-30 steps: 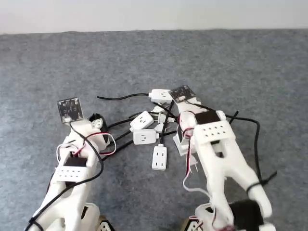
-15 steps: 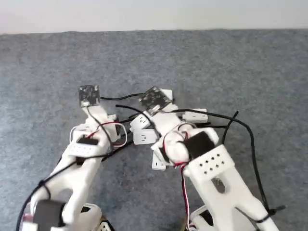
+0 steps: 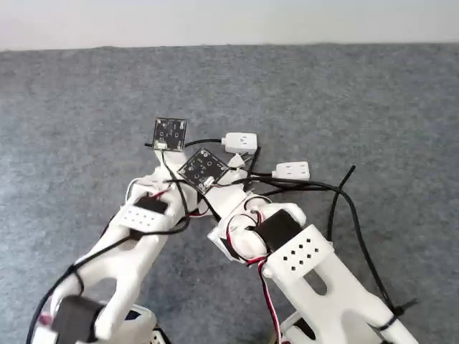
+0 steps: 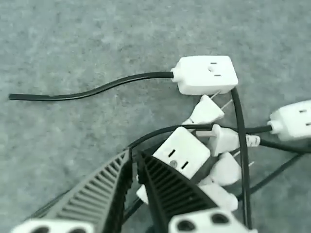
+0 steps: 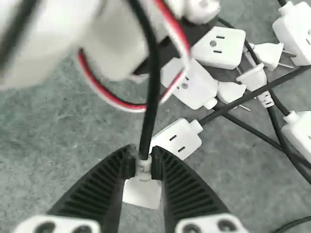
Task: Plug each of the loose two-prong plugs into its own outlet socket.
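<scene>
It looks like a robotics lab: grey felt table (image 3: 64,100), bare white wall (image 3: 229,21), exposed-wire arms (image 3: 133,251)

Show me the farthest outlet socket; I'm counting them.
High view: the outlet socket sits at the cluster's far edge, near centre, with two-prong plugs right beside it.

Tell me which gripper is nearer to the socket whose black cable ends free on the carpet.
Left. The left gripper is a little short of the socket, plugs lying between. The right gripper is farther back, jaws around another white piece.
</scene>
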